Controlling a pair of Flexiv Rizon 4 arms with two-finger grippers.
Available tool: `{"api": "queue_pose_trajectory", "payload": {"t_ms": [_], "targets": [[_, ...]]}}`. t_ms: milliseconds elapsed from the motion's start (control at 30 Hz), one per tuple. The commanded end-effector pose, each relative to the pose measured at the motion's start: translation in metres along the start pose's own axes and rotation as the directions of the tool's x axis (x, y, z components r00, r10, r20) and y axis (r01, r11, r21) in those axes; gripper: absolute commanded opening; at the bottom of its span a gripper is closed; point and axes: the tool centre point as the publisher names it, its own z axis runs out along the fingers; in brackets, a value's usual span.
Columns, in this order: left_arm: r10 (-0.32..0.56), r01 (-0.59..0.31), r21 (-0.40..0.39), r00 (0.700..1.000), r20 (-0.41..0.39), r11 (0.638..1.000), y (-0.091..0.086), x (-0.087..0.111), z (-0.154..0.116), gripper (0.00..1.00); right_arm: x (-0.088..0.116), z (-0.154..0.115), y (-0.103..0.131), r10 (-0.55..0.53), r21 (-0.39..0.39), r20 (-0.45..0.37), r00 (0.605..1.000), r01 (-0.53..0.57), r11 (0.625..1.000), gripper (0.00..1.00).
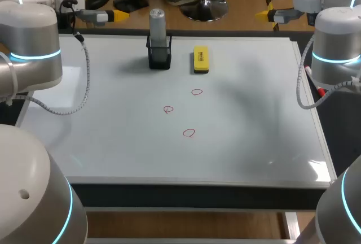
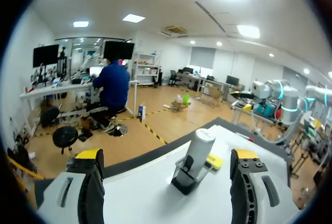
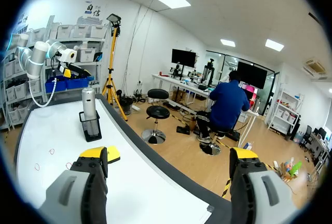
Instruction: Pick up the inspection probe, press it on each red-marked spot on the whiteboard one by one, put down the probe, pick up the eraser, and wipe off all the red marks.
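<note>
Three red marks (image 1: 189,133) unpressed; probe (image 1: 157,26) in holder (image 1: 159,59); left end effector (image 2: 166,156), right end effector (image 3: 168,155) apart, empty; I judge probe pickup next.

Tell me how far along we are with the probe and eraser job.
Nothing looks done yet: the inspection probe stands in its black holder, the eraser lies beside it, and three red marks show on the whiteboard. Nothing is in hand; the left gripper and right gripper are open and empty. Pressing and wiping are left.
</note>
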Motion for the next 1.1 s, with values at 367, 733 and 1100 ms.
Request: {"api": "queue_pose_trajectory", "payload": {"t_ms": [367,733,1100], "targets": [[0.253,-0.17,0.221,0.866,-0.431,0.96,-0.021,0.012,0.023,1.0,0.0,0.0,0.0,0.0,0.0,0.0,1.0,0.0,1.0,1.0],[0.321,-0.172,0.288,0.713,-0.623,0.942,-0.013,0.036,0.035,1.0,0.0,0.0,0.0,0.0,0.0,0.0,1.0,0.0,1.0,1.0],[0.312,-0.16,0.277,0.66,-0.683,0.947,0.007,0.052,0.061,1.0,0.0,0.0,0.0,0.0,0.0,0.0,1.0,0.0,1.0,1.0]]}}
